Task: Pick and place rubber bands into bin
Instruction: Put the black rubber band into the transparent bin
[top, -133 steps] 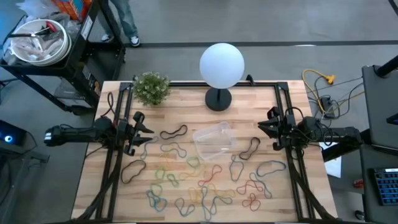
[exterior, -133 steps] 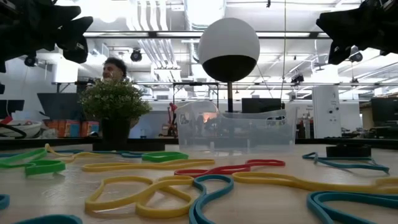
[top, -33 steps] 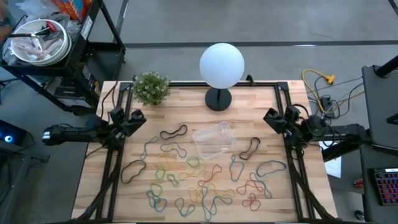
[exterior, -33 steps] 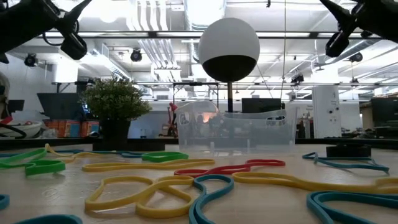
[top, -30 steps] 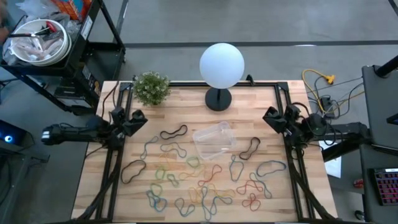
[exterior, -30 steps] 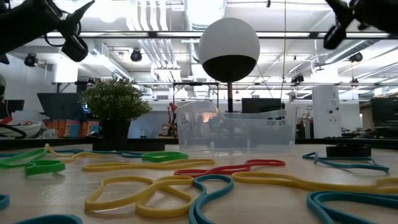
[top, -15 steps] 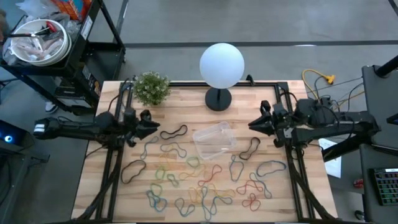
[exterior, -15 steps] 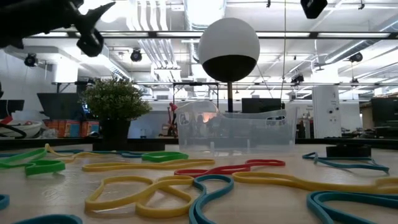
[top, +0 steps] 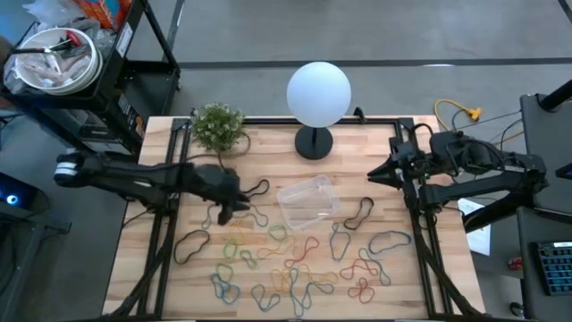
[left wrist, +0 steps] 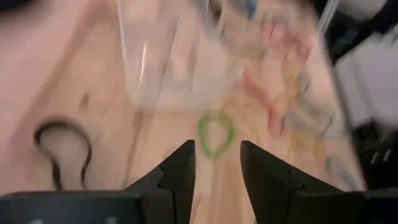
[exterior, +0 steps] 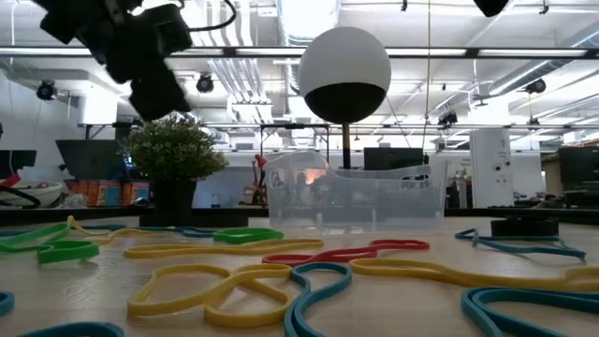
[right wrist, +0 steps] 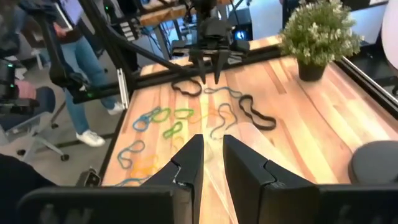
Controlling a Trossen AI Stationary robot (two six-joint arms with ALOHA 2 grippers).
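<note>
Your left gripper point(top: 234, 207), fingers apart and empty, hangs over the rubber bands point(top: 295, 259); 0 are in the bin point(top: 309, 202) yet.

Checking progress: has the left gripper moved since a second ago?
Yes. The left gripper has swung inward from the table's left edge toward the bin.

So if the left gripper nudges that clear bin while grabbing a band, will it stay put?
Probably not. The bin looks thin-walled, empty and light, resting loose on smooth wood, so it would likely slide. Its low, wide shape suggests tipping is unlikely. The left gripper hovers nearby.
</note>
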